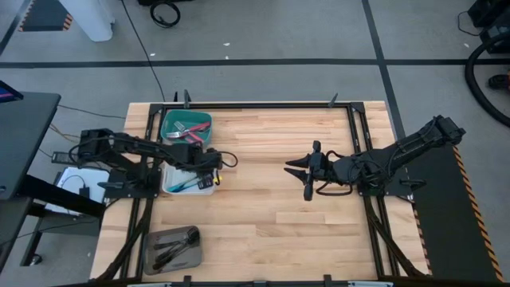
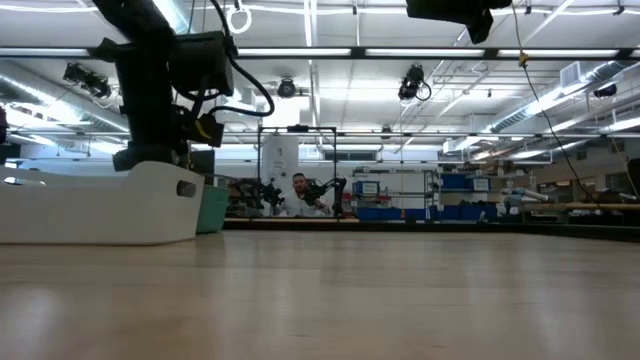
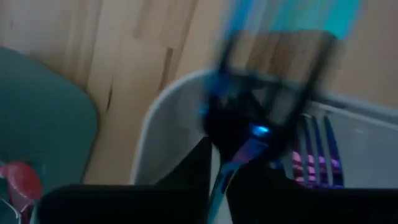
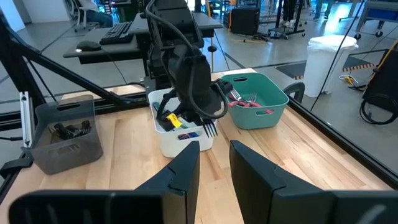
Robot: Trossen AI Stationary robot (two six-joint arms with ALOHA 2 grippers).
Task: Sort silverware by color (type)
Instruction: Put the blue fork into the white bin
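Observation:
My left gripper (image 1: 209,164) hovers over the white tray (image 1: 169,188), shut on an iridescent blue-purple fork (image 3: 231,163). More iridescent pieces lie in that tray; the tines of one show (image 3: 318,151). The teal tray (image 1: 170,121) toward the far edge holds red-handled forks (image 1: 188,131). The grey tray (image 1: 153,239) near the front edge holds dark utensils (image 1: 177,247). My right gripper (image 1: 307,172) hangs open above the bare middle of the table, touching nothing. From the right wrist view the left gripper (image 4: 198,99) stands above the white tray (image 4: 168,144). My left gripper pinches the iridescent fork by its handle (image 3: 219,184) between the two fingers, coming from above the white tray. The fork runs on past the fingertips, and its tines (image 4: 209,129) stick out over the tray's right wall. It is lifted clear of the table.
The three trays stand in a column along the table's left side. A black frame rail (image 1: 263,104) runs round the table top. The wooden middle (image 1: 263,215) between the arms is bare. A person sits in the room beyond the far edge (image 2: 298,192).

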